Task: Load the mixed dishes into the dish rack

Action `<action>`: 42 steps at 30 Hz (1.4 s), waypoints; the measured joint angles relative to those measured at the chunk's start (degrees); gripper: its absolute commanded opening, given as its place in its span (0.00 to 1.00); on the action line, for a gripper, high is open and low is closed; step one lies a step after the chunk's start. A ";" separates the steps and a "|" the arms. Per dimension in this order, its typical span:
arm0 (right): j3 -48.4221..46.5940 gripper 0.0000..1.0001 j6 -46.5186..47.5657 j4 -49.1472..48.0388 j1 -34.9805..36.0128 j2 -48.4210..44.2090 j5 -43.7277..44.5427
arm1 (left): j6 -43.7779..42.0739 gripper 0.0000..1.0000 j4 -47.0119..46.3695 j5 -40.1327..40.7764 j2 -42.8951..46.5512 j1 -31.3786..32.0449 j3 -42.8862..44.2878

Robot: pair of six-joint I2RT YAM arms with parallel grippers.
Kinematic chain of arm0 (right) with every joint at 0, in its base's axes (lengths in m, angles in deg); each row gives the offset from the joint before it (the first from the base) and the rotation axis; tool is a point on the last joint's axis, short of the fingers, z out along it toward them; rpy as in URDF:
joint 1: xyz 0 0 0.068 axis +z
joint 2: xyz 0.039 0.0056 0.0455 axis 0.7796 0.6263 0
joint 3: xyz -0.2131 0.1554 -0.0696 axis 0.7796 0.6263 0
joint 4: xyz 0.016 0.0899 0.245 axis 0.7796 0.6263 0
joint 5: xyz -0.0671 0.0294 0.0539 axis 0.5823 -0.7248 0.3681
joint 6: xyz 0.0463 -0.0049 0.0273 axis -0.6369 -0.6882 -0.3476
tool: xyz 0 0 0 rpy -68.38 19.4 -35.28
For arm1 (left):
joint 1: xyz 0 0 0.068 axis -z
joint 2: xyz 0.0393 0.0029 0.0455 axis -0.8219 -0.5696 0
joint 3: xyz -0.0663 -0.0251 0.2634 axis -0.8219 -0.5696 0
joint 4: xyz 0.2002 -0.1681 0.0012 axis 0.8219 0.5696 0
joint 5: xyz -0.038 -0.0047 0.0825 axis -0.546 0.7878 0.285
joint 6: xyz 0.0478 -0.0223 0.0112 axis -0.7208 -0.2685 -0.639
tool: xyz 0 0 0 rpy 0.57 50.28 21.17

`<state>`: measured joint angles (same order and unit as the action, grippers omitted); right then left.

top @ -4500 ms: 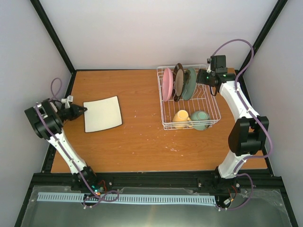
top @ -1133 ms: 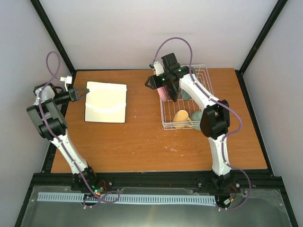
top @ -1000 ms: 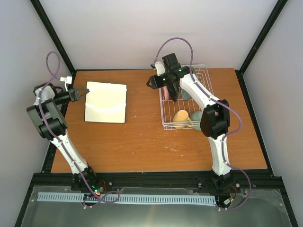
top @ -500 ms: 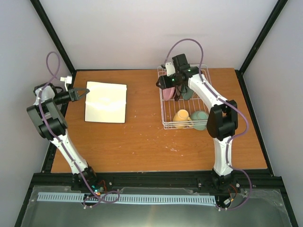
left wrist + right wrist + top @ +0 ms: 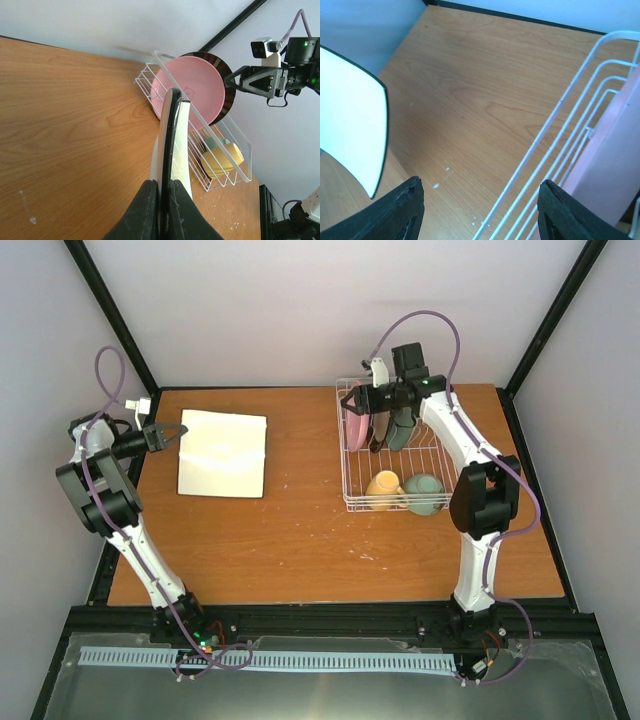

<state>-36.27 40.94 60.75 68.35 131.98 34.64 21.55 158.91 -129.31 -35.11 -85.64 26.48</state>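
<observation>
My left gripper (image 5: 168,434) is shut on the left edge of the white square plate (image 5: 222,453) and holds it off the table at the far left. In the left wrist view the black-rimmed plate (image 5: 171,125) runs edge-on between the shut fingers (image 5: 149,200). The white wire dish rack (image 5: 442,452) stands at the back right. In its slots stand the pink plate (image 5: 354,427), the dark-rimmed plate (image 5: 378,425) and the green plate (image 5: 401,428). The yellow mug (image 5: 383,487) and mint-green bowl (image 5: 424,493) lie in its near end. My right gripper (image 5: 352,405) hangs open and empty over the rack's far left corner.
Between the plate and the rack lies bare wooden table (image 5: 300,490), with small white specks on it. In the right wrist view the rack's wires (image 5: 555,135) and the pink plate (image 5: 615,165) lie on the right and the white plate (image 5: 350,120) on the left. Black frame posts and pale walls bound the table.
My right arm has moved to the left, from above the rack's right side to above its far left corner, and its jaws have narrowed slightly. The left gripper and the white plate have risen off the table.
</observation>
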 measured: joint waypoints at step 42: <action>0.70 0.64 -6.62 -10.51 10.73 1.99 -28.79 | 5.33 0.01 1.31 0.02 19.52 5.53 9.75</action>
<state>-35.57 34.32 50.23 79.08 133.97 5.86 26.88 160.23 -129.29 -15.59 -80.12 36.22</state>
